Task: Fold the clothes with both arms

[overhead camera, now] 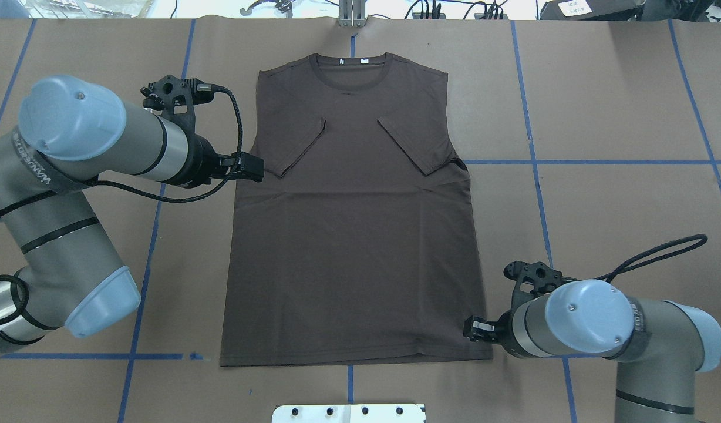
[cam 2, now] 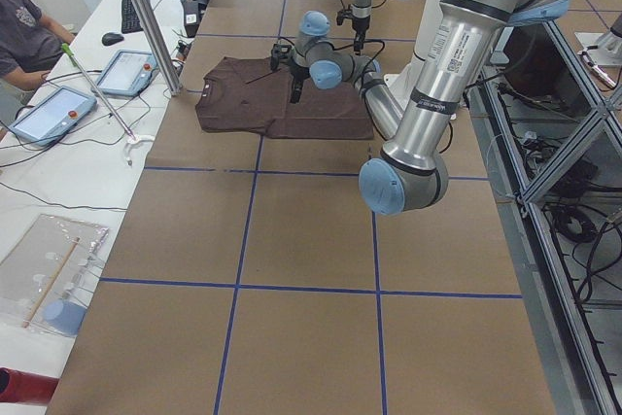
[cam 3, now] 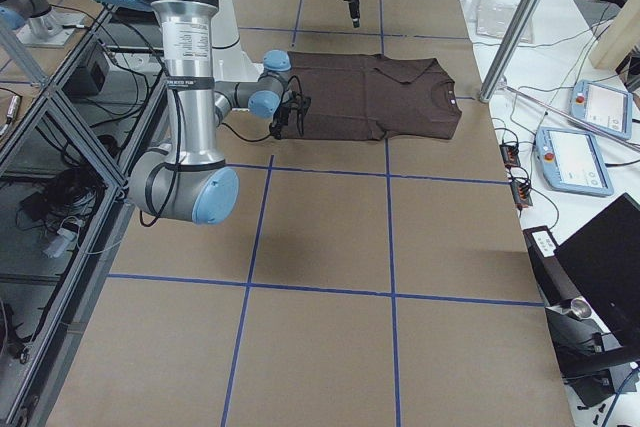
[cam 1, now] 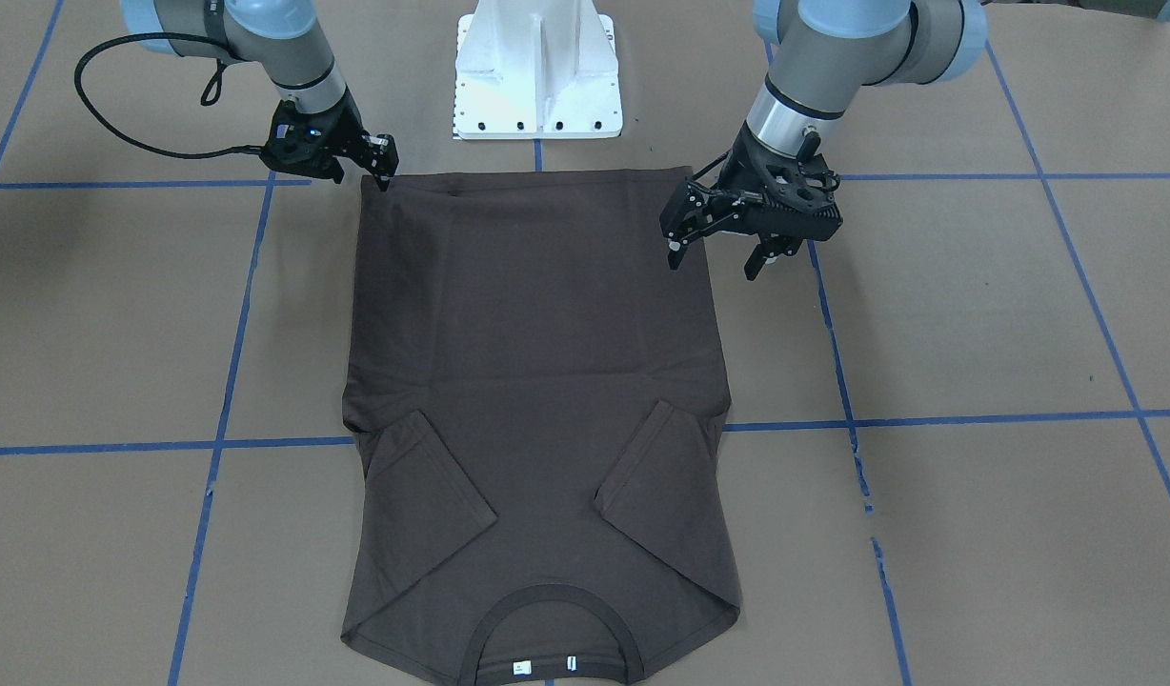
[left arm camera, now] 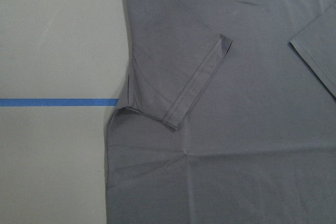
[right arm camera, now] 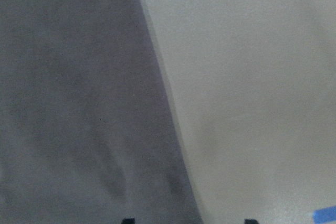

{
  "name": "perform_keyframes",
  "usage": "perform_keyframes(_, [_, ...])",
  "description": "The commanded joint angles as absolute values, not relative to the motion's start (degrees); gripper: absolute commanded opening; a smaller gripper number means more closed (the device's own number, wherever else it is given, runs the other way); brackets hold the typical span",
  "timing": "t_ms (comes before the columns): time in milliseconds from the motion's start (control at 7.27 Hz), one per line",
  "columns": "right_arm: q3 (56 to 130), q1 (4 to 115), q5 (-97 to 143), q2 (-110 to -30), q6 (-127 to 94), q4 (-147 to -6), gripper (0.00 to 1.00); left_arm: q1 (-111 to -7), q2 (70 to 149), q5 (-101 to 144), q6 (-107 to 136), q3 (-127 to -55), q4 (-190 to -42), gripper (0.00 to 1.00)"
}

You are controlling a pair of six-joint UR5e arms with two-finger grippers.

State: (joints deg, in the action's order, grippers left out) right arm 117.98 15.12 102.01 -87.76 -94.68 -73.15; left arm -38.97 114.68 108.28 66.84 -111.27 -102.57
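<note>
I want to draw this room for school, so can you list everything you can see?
T-shirt: one, dark brown, flat in the table's middle, both sleeves folded in.
Table: one, brown cover, under the shirt.
Tape lines: several, blue, crossing the table in a grid.
Pedestal: one, white, at the robot's edge between the arms.
Tablets: two, grey-framed, on the side desk.
Person: one, dark top, seated at that desk.
Left arm: one, silver-grey with light-blue caps; left pincer black, open, hovering by the shirt's side edge.
Right arm: one, same colours; right pincer black, open, at the shirt's hem corner.
</note>
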Motion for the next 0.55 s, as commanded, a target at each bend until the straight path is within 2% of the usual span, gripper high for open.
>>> perform_keyframes(0, [117.86, 14.77, 100.90, -90.71, -95.18, -68.37, 1.00, -38.94, 114.70, 108.28, 66.88, -111.27, -102.57, 1.00])
perform_keyframes(413, [117.86, 12.57, 100.72, -85.99, -96.86, -75.98, 1.00, -38.85, 114.61, 108.28, 66.88, -111.18, -102.57, 1.00])
